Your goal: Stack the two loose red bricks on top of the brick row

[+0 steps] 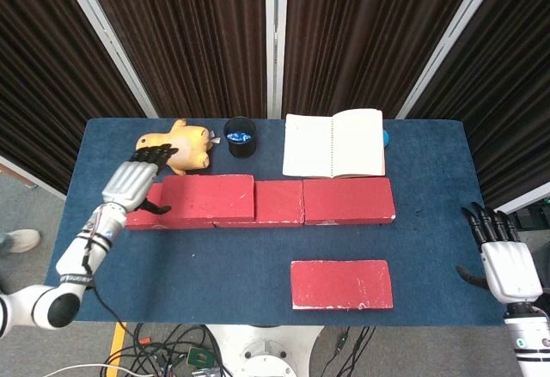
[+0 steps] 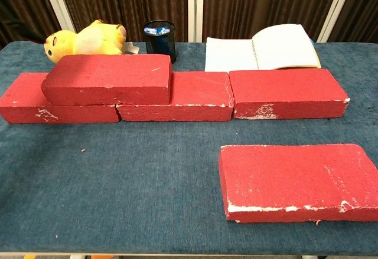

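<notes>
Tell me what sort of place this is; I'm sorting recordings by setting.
Probably an indoor lab or test room for robot trials, not a home. A blue-covered table stands before dark curtains, loose cables lie on the floor, and red bricks are laid out as props.

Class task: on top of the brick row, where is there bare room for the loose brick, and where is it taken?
Bare: the top of the middle brick and right brick. Taken: the left end, where the stacked brick lies. The loose brick lies alone in front.
</notes>
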Robot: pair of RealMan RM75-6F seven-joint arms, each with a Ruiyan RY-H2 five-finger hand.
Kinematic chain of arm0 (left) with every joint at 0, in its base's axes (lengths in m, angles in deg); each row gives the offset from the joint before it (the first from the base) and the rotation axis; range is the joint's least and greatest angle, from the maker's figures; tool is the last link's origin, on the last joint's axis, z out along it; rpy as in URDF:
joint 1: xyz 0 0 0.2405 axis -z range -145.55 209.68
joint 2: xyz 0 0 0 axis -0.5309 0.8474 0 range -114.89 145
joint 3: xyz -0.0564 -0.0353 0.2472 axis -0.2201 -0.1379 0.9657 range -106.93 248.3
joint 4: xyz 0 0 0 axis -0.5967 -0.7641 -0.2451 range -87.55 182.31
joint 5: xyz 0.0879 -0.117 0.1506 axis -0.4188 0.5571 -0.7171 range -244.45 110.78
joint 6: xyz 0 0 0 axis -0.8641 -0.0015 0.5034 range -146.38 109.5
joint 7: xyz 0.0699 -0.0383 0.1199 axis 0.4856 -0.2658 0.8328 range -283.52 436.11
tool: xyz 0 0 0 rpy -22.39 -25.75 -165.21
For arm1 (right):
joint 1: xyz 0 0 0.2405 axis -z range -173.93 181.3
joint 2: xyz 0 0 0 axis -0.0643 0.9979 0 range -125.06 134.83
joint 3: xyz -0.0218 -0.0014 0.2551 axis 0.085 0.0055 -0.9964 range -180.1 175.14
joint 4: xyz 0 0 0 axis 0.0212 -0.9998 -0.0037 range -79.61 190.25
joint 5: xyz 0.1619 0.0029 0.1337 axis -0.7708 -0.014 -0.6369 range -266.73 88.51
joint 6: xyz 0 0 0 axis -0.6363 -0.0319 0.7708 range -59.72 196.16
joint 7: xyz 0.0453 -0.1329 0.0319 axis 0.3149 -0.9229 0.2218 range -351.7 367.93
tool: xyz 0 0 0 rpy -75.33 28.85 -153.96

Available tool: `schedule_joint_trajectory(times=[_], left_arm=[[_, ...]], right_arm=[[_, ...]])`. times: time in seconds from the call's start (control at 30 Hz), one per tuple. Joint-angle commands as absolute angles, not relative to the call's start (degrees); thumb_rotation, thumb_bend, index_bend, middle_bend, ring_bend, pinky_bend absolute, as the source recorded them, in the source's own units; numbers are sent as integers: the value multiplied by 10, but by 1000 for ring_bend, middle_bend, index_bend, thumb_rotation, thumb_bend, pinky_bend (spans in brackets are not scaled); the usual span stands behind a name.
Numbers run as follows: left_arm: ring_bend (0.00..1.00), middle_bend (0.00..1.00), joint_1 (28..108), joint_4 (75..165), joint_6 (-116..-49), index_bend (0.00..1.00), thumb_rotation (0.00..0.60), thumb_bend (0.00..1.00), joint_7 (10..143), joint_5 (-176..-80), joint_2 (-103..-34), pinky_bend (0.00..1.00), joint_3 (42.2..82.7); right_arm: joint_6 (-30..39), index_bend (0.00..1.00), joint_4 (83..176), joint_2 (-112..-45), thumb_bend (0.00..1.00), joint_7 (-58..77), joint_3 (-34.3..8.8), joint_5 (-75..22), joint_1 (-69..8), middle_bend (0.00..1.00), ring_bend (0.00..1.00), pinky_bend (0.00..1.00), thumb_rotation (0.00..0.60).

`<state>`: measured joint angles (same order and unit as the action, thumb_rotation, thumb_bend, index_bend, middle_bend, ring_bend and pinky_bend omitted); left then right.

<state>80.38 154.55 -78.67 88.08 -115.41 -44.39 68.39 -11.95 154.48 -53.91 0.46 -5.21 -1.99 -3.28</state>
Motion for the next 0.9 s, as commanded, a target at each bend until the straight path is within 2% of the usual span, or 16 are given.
schedule_joint_trajectory(times=[0.03, 0.17, 0.37, 0.6, 0.9], left_arm=[[0, 0, 688, 1570, -940, 0, 600, 105, 914, -1254, -435, 0, 735], [0, 0, 613, 1542, -1024, 0, 600, 100, 895, -1308, -463, 0, 754], [0, 0, 530, 1508, -1084, 0, 600, 93, 871, -1368, -492, 0, 786], [0, 0, 481, 1492, -1088, 0, 600, 92, 854, -1398, -495, 0, 798], [0, 0, 453, 1470, -1074, 0, 600, 92, 821, -1415, -493, 0, 777]], right_arm=[[-86, 0, 1580, -523, 9, -20, -21, 18, -44, 0, 0, 0, 600], [-34, 0, 1608, -527, 0, -58, 7, 44, -60, 0, 0, 0, 600], [27, 0, 1630, -559, 0, -104, 21, 60, -89, 0, 0, 0, 600], [90, 0, 1653, -601, 0, -168, 20, 15, -113, 0, 0, 0, 600], [96, 0, 1645, -671, 0, -245, 2, -46, -124, 0, 0, 0, 600]])
